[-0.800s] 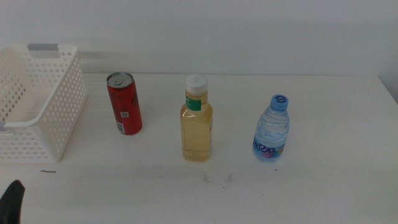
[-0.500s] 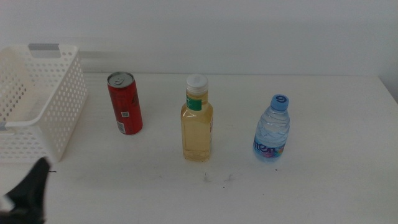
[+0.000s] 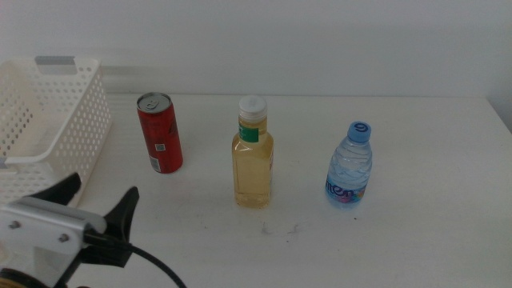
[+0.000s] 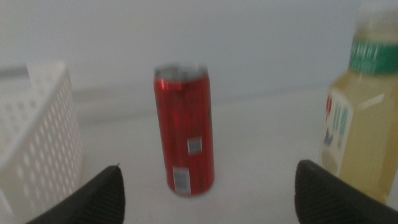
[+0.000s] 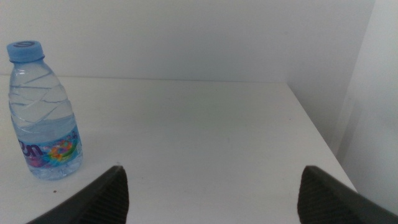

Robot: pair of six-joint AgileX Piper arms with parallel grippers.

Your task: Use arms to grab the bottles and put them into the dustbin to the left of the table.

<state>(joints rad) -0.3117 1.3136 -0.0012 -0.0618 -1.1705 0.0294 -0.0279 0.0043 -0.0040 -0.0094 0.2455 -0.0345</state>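
Three things stand in a row on the white table: a slim red can at the left, a tall yellow-liquid bottle in the middle and a small blue-capped water bottle at the right. My left gripper is open at the near left, pointing toward the red can, well short of it. The yellow bottle shows beside the can in the left wrist view. The white dustbin sits at the left edge. My right gripper is open, out of the middle view, with the water bottle ahead of it.
The dustbin's perforated wall stands close beside the red can. The table's right edge runs near the right gripper. A pale wall rises behind the table.
My left arm has risen from the bottom left corner into the middle view and moved forward toward the red can. The bottles have not moved.
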